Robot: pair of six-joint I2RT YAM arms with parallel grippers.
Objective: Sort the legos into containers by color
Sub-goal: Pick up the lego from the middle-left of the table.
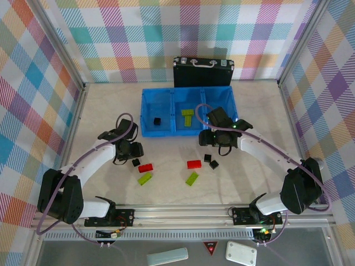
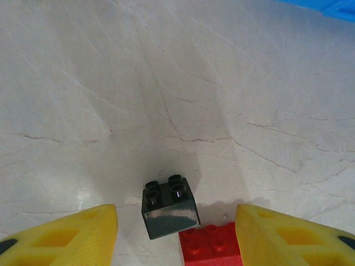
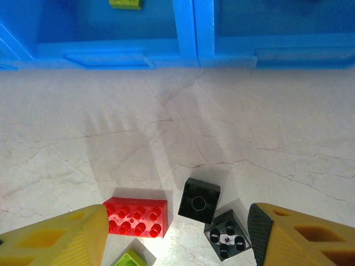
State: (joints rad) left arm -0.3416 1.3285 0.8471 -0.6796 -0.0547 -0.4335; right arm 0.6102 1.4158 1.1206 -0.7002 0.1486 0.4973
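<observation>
We locate the bin (image 1: 166, 131) at mid-table, just in front of the briefcase (image 1: 203, 72). Its left compartment holds one black brick (image 1: 157, 121); its middle compartment holds green bricks (image 1: 187, 115).

The other legos lie on the table (image 1: 260, 111) in two groups, near the bin's front wall. Left group — a black cube (image 1: 135, 162), a red brick (image 1: 146, 168) and a green brick (image 1: 145, 178). Right group — a second red brick (image 1: 194, 164), a second green brick (image 1: 192, 178) and two black cubes (image 1: 207, 158).

The left gripper (image 1: 128, 151) hangs low over the left group. In its wrist view the jaws stand spread and hold nothing. The black cube (image 2: 169, 206) sits studs-up between the fingers (image 2: 72, 238), with the red brick (image 2: 213, 244) just beside its corner.

The right gripper (image 1: 217, 138) hangs between the bin and the right group. We read its jaws as spread and empty as well. The second red brick (image 3: 136, 217) and the two black cubes (image 3: 199, 200) lie on the table between its fingers (image 3: 294, 238), apart from them.
</observation>
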